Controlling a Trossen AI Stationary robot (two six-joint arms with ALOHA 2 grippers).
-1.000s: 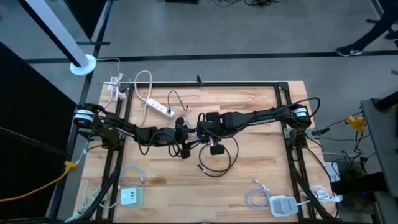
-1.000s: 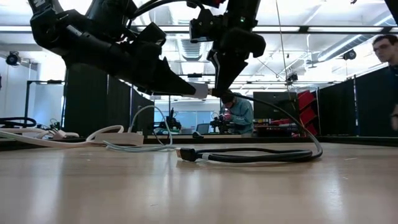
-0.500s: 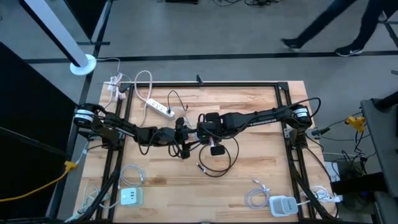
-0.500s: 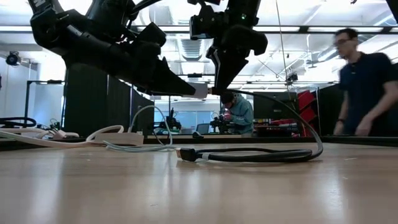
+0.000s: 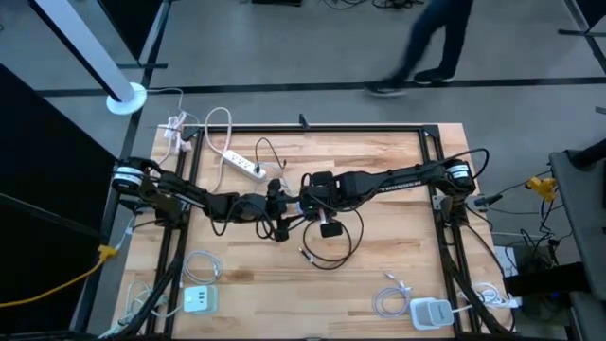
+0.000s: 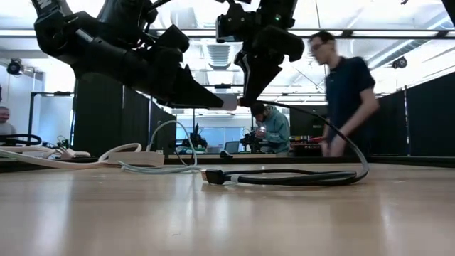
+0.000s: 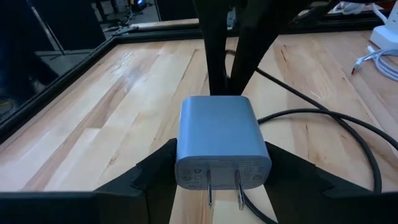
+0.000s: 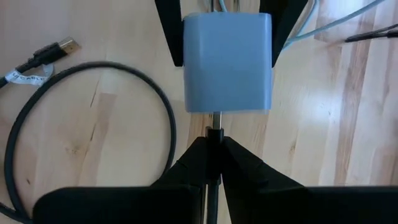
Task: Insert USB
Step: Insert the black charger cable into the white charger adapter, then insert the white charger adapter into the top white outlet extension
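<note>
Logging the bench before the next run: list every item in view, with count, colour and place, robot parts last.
Wall charger: one, pale blue, held in mid-air between left gripper's fingers.
USB cable: one, black, looped at table centre, one plug at the charger, free plug on the wood.
Power strip: one, white, table's far left.
Other chargers: two, pale with coiled white cables, near corners.
People: three, one in a dark shirt, walking behind the table.
Left gripper: holding charger.
Right gripper: shut on the cable's plug.

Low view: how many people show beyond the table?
3. A standing person at right, a seated person near centre, a third person at the left edge. Others may be hidden.
</note>
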